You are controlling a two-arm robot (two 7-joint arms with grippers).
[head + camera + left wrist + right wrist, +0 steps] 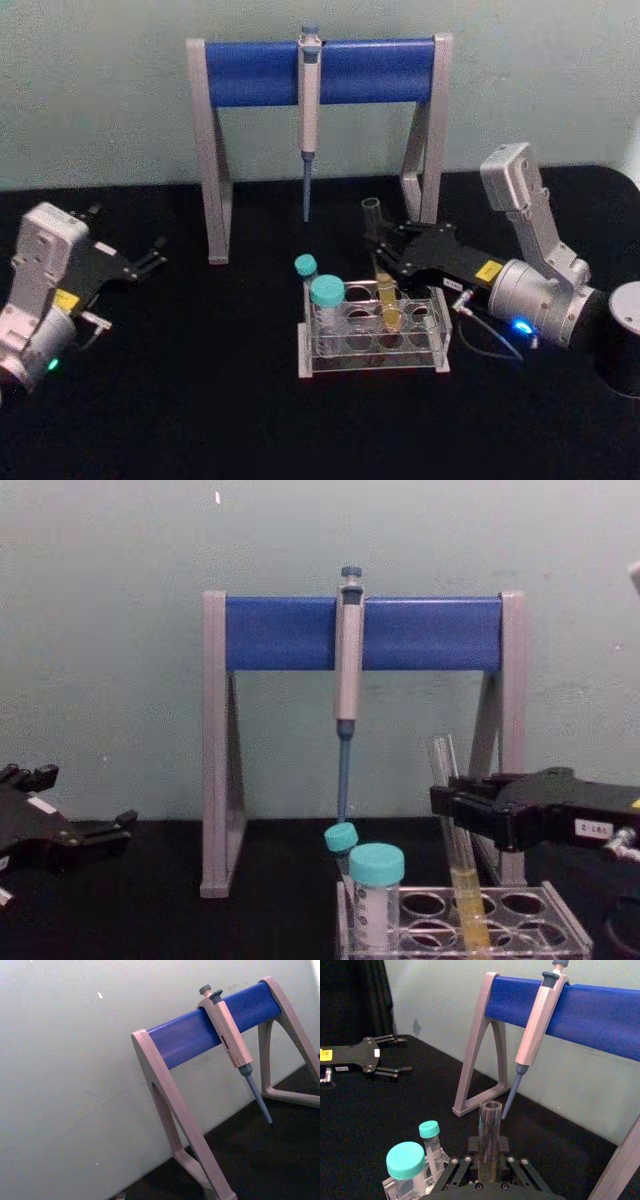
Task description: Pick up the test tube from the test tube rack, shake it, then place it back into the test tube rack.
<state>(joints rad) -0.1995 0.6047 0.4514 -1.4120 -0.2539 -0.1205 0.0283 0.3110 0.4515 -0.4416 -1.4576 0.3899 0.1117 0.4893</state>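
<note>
The test tube [380, 262] is a slim clear tube standing almost upright, its yellow-filled lower end [467, 905] inside a hole of the clear test tube rack [441, 345]. My right gripper [386, 252] reaches in from the right and is shut on the tube's upper half, above the rack. In the right wrist view the tube [489, 1135] rises between the dark fingers. In the chest view the right gripper [450, 802] holds the tube just above the rack [565, 920]. My left gripper [152, 259] rests open at the far left, away from the rack.
Two teal-capped tubes [326, 293] stand in the rack's left holes. Behind it is a grey-legged stand with a blue crossbar [260, 72], from which a pipette [309, 120] hangs. A dark cylinder [622, 345] sits at the right edge. Black tabletop lies open in front.
</note>
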